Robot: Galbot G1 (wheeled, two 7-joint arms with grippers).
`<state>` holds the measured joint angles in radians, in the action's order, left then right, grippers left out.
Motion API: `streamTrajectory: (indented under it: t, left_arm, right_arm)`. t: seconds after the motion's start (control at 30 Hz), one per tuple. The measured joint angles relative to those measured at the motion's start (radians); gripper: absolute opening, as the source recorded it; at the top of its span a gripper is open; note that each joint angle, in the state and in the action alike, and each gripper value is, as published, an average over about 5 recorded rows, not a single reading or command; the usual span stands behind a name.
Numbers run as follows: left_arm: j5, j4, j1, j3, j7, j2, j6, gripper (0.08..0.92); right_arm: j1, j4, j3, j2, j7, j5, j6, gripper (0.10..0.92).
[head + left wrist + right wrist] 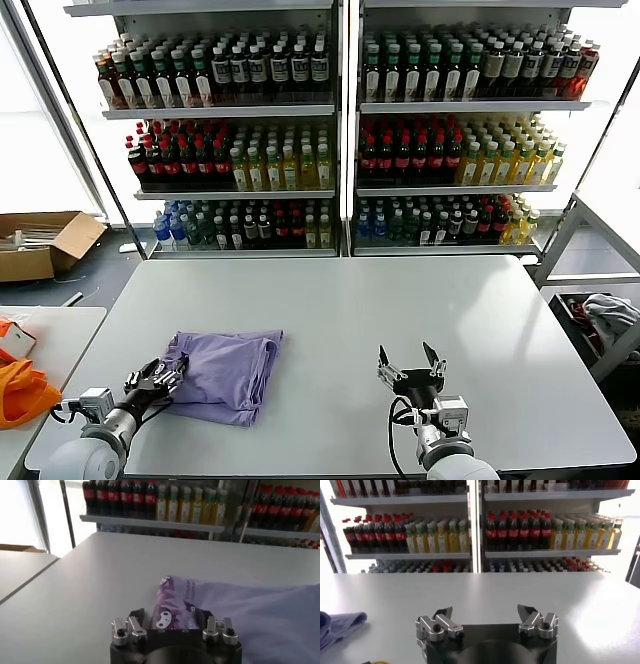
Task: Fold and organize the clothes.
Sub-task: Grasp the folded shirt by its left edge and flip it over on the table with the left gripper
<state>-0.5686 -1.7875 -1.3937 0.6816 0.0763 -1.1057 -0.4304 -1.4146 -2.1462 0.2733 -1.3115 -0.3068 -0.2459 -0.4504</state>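
A lavender T-shirt (228,372) lies folded on the front left of the white table (400,300). My left gripper (163,378) is at the shirt's left edge. In the left wrist view the gripper (172,614) is closing around a raised bunch of the shirt's fabric (250,610). My right gripper (410,362) is open and empty, low over bare table to the right of the shirt. In the right wrist view this gripper (485,614) has its jaws wide apart, and a corner of the shirt (337,625) shows to one side.
A bright orange bag (20,392) lies on a side table at the left. A cardboard box (45,242) sits on the floor behind it. Shelves of bottles (340,130) stand behind the table. A grey-white fabric bundle (605,315) sits in a rack at the right.
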Motion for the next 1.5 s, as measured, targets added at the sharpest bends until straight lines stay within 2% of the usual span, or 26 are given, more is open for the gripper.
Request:
streamTrajectory:
  t: [0.47,0.57,0.87,1.27,1.5]
  left_arm:
    - [-0.032,-0.002,0.007,-0.002,0.007,-0.007,-0.001,0.204]
    - [-0.027,-0.002,0.009,0.006,0.001,-0.006,0.004,0.138]
    - [-0.005,-0.016,0.009,0.084,-0.04,0.028,0.027,0.123]
    - [0.041,-0.012,0.026,0.302,-0.06,0.198,0.051,0.123]
    - [0.085,-0.1,0.005,0.267,-0.062,0.212,0.048,0.123]
  right_arm:
    - [0.003,0.001,0.001,-0.004,-0.001,0.0,0.004,0.823]
    - [0.006,0.002,0.0,-0.002,-0.002,0.0,0.002,0.823]
    - [0.012,-0.009,0.001,0.003,-0.006,0.0,-0.003,0.823]
    - [0.026,0.0,-0.002,-0.008,-0.007,-0.009,0.001,0.823]
    - [0.015,-0.002,0.004,-0.018,-0.009,-0.002,0.001,0.823]
